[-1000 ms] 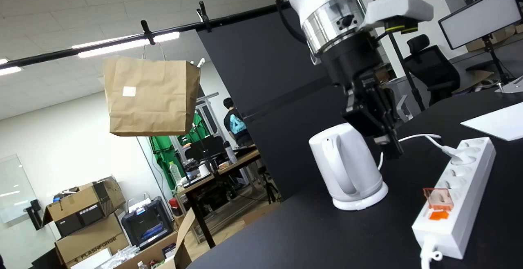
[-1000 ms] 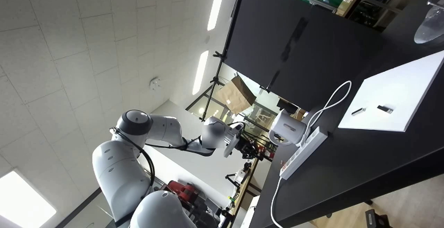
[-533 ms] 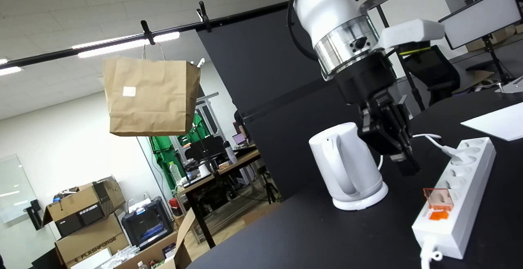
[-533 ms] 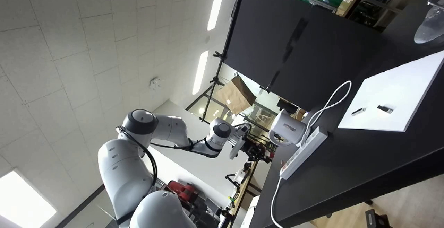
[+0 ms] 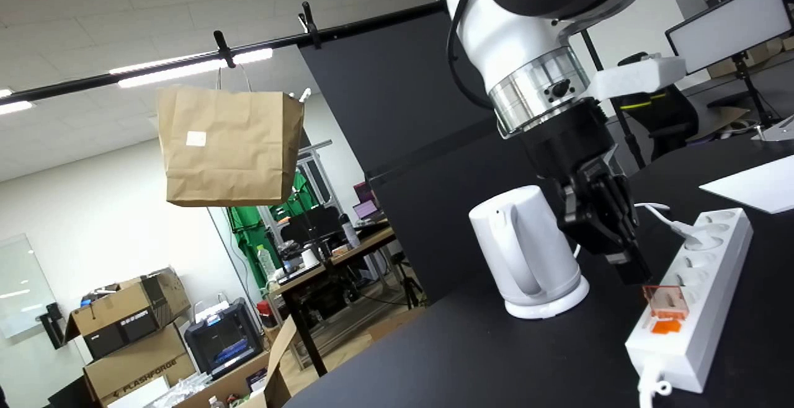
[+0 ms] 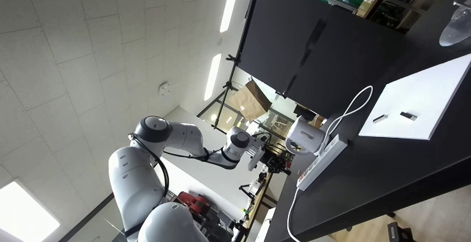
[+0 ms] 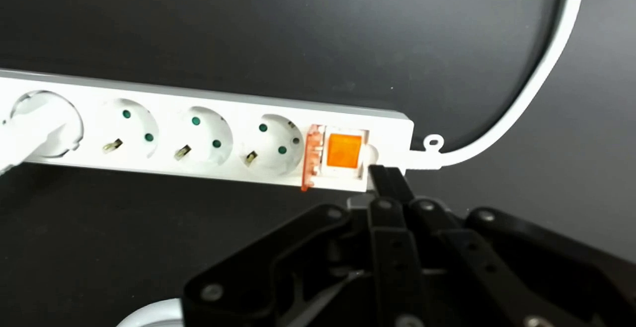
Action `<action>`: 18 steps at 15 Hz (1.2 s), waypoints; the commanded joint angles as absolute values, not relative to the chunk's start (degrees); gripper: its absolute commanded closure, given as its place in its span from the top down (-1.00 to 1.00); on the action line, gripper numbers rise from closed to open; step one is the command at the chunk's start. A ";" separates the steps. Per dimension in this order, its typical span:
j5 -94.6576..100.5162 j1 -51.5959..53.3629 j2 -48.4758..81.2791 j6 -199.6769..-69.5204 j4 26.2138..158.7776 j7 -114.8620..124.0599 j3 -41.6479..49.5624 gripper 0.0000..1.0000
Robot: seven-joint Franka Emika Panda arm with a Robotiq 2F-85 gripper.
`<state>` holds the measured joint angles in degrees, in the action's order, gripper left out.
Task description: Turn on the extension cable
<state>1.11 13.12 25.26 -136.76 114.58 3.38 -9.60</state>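
The strip [image 7: 237, 139] lies on the dark surface [image 5: 496, 361], its orange switch [image 7: 344, 150] uncovered, the red cover [image 7: 312, 155] raised beside it. A plug [image 7: 22, 130] sits in a socket [image 7: 71, 130] farther along. The gripper [image 7: 388, 174] hangs near the switch, jaws together. The kettle [image 5: 530, 253] and a white board [image 6: 412, 96] are near the strip.

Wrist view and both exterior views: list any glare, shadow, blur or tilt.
Wrist view: the plug is washed out against the white power strip, a dark shadow follows the cord, and the dark end effector looks slightly soft; both exterior views: the scene is tilted, with ceiling lights blown out to white.
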 commanded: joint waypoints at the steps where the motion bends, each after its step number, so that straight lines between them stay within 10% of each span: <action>1: 2.40 13.82 25.82 -138.46 114.26 4.98 -8.51 -1.00; 18: 0.47 12.76 29.55 -138.97 111.76 4.42 -7.91 -1.00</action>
<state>1.15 12.89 28.66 -140.75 113.76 3.47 -7.88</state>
